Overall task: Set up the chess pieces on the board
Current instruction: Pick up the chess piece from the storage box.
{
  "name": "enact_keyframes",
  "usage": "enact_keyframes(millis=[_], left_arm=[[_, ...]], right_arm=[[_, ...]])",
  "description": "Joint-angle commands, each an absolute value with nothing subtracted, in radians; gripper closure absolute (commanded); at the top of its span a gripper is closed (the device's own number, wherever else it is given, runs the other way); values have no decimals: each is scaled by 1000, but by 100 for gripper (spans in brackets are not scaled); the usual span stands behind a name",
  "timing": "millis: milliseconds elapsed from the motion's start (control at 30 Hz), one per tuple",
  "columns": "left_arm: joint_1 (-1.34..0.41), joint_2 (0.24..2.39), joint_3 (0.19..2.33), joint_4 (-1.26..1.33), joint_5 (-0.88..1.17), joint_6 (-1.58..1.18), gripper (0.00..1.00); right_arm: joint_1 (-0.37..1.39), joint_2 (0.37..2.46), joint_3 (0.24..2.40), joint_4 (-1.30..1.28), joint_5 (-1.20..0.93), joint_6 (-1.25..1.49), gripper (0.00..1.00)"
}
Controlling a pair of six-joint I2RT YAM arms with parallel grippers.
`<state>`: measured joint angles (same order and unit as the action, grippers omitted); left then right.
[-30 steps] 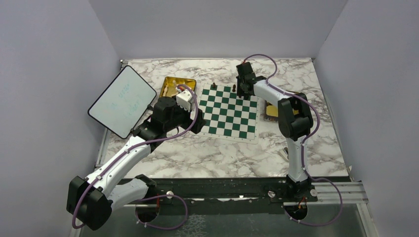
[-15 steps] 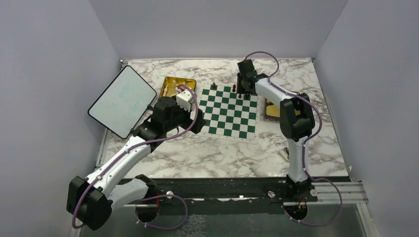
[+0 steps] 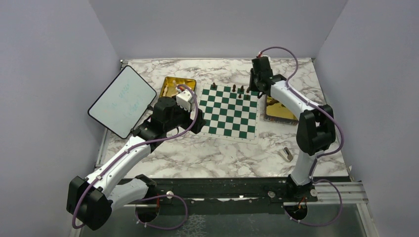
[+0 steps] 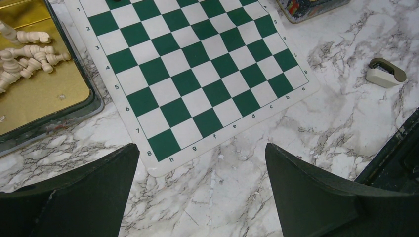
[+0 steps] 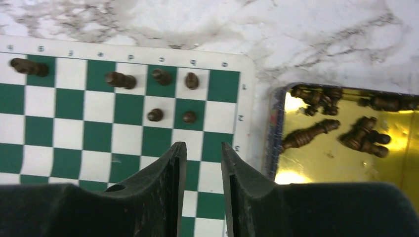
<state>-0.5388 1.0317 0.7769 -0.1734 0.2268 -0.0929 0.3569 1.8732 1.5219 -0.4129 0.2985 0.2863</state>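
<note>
left gripper [image 4: 201, 150]: jaws spread wide, nothing held, hung by the left edge of the board [image 4: 197, 74]
right gripper [image 5: 203, 148]: jaws parted a little, nothing gripped, above the board's far right corner
dark pieces [image 5: 155, 114]: six seen on the board's far rows, more lying in the right tray [image 5: 316, 163]
cream pieces [image 4: 29, 54]: piled in the left tray [image 4: 44, 98]
</note>
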Motion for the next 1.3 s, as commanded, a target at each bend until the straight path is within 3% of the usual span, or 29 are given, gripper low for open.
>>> enact_keyframes(millis=[0, 467, 667, 1267], left_arm=[[-543, 1012, 767, -146, 216, -92, 1], [-558, 1004, 769, -144, 219, -88, 1], [-604, 1000, 768, -168, 152, -56, 1], [-612, 1070, 770, -150, 199, -81, 1]], right_arm=[[288, 1812, 1448, -393, 346, 275, 64], [34, 1748, 1238, -305, 314, 308, 64], [8, 1735, 1201, -285, 307, 331, 64], [8, 1702, 1089, -218, 237, 339, 62]])
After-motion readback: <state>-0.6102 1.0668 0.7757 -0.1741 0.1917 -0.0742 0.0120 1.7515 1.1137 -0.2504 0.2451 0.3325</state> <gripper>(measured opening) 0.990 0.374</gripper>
